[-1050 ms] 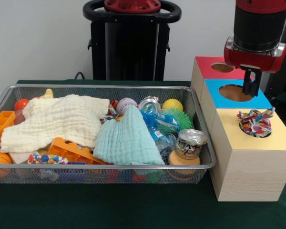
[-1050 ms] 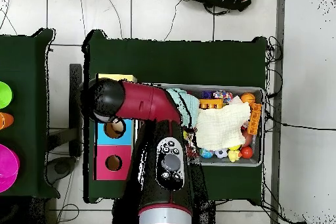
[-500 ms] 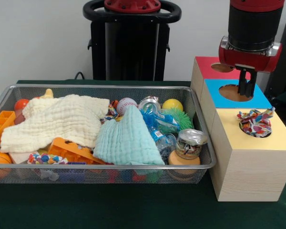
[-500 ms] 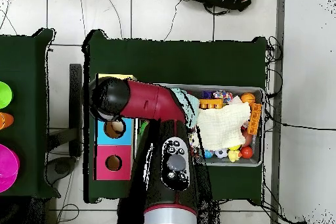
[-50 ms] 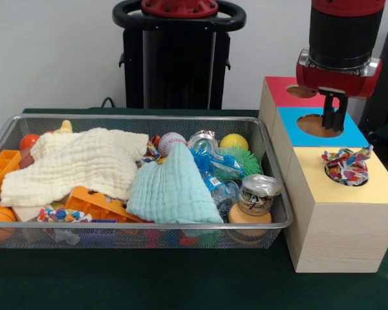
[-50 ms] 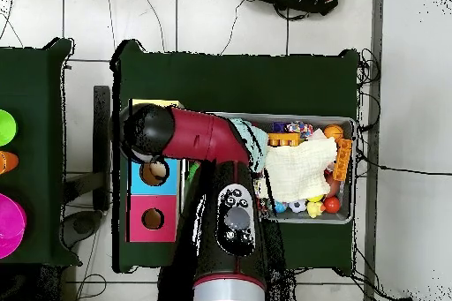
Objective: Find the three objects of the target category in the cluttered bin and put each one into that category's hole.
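My gripper [image 5: 334, 120] hangs above the yellow panel on the wooden box, fingers together and nothing between them. A colourful patterned fabric toy [image 5: 346, 165] sits half sunk in the yellow panel's hole. The red panel's hole [image 5: 301, 91] lies behind. In the wire bin [image 5: 136, 117], a second patterned fabric toy [image 5: 61, 214] lies at the front left and another peeks out by the baseball [image 5: 171, 142]. In the overhead view the arm [image 6: 190, 134] covers the gripper and the yellow panel.
The bin also holds a cream cloth [image 5: 77, 161], a mint cloth [image 5: 171, 187], orange bricks [image 5: 100, 205], a tin can [image 5: 258, 194], a yellow ball [image 5: 233, 141], a green spiky ball [image 5: 242, 158] and a plastic bottle [image 5: 216, 174]. The box [image 6: 152, 196] stands beside the bin.
Over the last second the gripper rose a little and drifted slightly toward the bin. It has stayed nearly still for the last half second.
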Robot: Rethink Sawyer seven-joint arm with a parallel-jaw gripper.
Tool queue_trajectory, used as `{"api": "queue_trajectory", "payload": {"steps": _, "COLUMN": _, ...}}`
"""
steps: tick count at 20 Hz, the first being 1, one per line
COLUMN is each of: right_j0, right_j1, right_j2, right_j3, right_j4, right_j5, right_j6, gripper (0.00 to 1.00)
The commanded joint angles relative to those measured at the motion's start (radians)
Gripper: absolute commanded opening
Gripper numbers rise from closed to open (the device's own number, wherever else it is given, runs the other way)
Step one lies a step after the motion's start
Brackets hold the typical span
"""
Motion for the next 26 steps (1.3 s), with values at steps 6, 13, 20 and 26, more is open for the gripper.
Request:
{"api": "queue_trajectory", "payload": {"steps": 6, "right_j0": -0.004, "right_j1": 0.114, "right_j2": 0.022, "right_j3": -0.042, "right_j4": -0.018, "right_j5": -0.086, "right_j6": 0.138, "gripper": 0.00}}
{"api": "queue_trajectory", "payload": {"steps": 13, "right_j0": 0.012, "right_j1": 0.177, "right_j2": 0.015, "right_j3": -0.052, "right_j4": -0.025, "right_j5": -0.204, "right_j6": 0.152, "gripper": 0.00}}
{"api": "queue_trajectory", "payload": {"steps": 20, "right_j0": 0.009, "right_j1": 0.205, "right_j2": 0.011, "right_j3": -0.056, "right_j4": -0.011, "right_j5": -0.247, "right_j6": 0.160, "gripper": 0.00}}
{"api": "queue_trajectory", "payload": {"steps": 26, "right_j0": 0.051, "right_j1": 0.275, "right_j2": -0.017, "right_j3": -0.076, "right_j4": -0.011, "right_j5": -0.359, "right_j6": 0.221, "gripper": 0.00}}
